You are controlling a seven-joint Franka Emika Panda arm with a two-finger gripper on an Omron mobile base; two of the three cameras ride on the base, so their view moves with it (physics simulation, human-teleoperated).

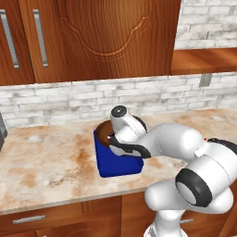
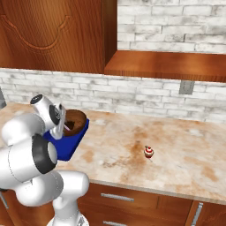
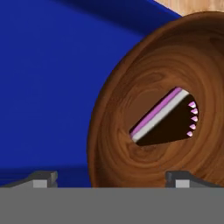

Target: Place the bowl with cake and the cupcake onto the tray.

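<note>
The bowl with cake point(image 3: 162, 109) is seen resting on the far end of the tray point(image 1: 115, 164), toward the brick backsplash point(image 1: 69, 99), and much of it is hidden behind the arm's wrist in both base views; only a brown arc of its rim point(image 1: 102, 128) is shown from the left, and the far half of its inside point(image 2: 76, 120) from the right. In the hand view the cake wedge point(image 3: 168, 119) is made out clearly in the bowl's middle, its pink stripe along one side, while the bowl's right edge is cut off by the frame. The gripper point(image 3: 111, 177) is held just above the bowl's near rim, and its two fingertips point(image 3: 43, 178) are seen spread apart with nothing between them, one over the tray's blue floor and one over the bowl. The tray's near edge is set close to the front edge of the counter point(image 1: 41, 162). The cupcake point(image 2: 149, 152) is left standing upright on the counter, well apart from the tray, toward the front edge; its details are too small to be resolved.
</note>
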